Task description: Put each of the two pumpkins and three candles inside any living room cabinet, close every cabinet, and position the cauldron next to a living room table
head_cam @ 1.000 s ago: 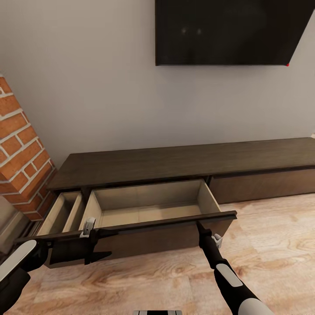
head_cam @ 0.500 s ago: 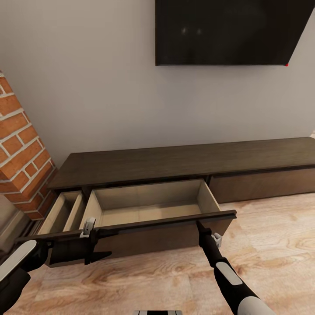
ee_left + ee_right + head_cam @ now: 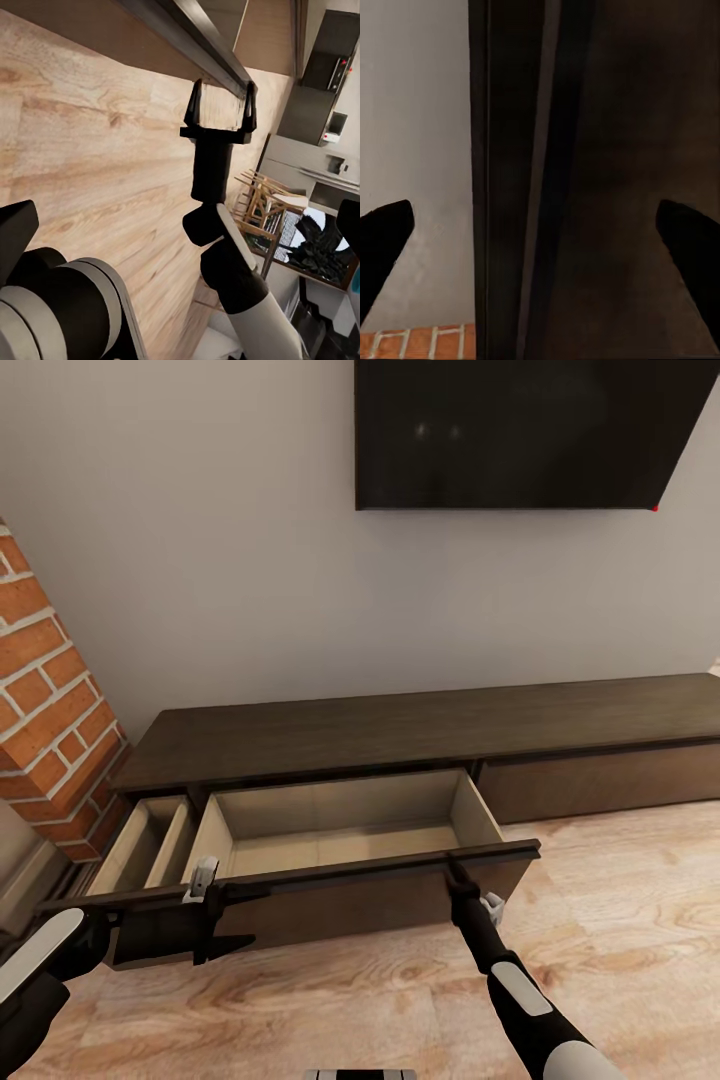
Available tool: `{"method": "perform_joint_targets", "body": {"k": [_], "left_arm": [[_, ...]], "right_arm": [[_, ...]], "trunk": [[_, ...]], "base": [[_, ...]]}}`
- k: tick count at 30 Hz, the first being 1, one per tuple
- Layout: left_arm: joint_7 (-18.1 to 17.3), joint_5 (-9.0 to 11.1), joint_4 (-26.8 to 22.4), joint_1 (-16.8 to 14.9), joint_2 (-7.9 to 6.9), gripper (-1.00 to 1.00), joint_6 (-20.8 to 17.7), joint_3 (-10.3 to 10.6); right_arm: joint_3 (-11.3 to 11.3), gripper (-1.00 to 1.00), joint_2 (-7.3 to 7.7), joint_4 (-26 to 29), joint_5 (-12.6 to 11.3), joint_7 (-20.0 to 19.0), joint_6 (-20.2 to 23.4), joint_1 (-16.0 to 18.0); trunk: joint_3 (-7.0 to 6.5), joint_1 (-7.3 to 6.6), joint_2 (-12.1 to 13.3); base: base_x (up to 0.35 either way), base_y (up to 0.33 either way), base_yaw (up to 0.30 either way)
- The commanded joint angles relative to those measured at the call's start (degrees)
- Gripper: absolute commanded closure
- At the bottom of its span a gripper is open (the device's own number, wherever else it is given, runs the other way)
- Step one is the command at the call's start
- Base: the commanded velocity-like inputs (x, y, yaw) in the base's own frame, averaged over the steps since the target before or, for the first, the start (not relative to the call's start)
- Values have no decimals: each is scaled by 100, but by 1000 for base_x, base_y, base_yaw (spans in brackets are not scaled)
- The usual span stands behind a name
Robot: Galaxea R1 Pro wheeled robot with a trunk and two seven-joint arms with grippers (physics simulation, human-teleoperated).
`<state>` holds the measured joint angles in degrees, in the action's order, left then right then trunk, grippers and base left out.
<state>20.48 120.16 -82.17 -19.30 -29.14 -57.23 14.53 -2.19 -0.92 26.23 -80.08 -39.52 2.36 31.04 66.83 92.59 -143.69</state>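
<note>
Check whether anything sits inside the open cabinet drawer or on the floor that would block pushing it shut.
Nothing visible does. The pulled-out drawer of the cabinet looks empty. The right end effector is at its front edge, open in the right wrist view. The left end effector is near the front panel's left part.

From the head view you look forward and down at the cabinet against the wall, its open drawer near the middle and both arms reaching in from below. Your left wrist view sits low beside the floor, facing across it along the drawer's front edge, and it catches the right gripper at that edge. Your right wrist view is pressed very close to the same drawer edge, looking up past it to the wall. All three views share that edge.
</note>
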Motion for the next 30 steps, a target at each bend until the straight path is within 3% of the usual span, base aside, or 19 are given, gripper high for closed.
{"method": "perform_joint_targets", "body": {"k": [1, 30], "left_arm": [[52, 61, -2, -4, -4, -100, 0, 6], [45, 61, -14, -4, -4, -100, 1, -15]], "right_arm": [[-18, -100, 3, -4, -60, -20, 26, 4], [-18, -100, 83, -82, -75, -14, 35, 5]], "trunk": [[5, -1, -2], [5, -1, -2]], "base": [[0, 0, 0], [-56, 0, 0]]}}
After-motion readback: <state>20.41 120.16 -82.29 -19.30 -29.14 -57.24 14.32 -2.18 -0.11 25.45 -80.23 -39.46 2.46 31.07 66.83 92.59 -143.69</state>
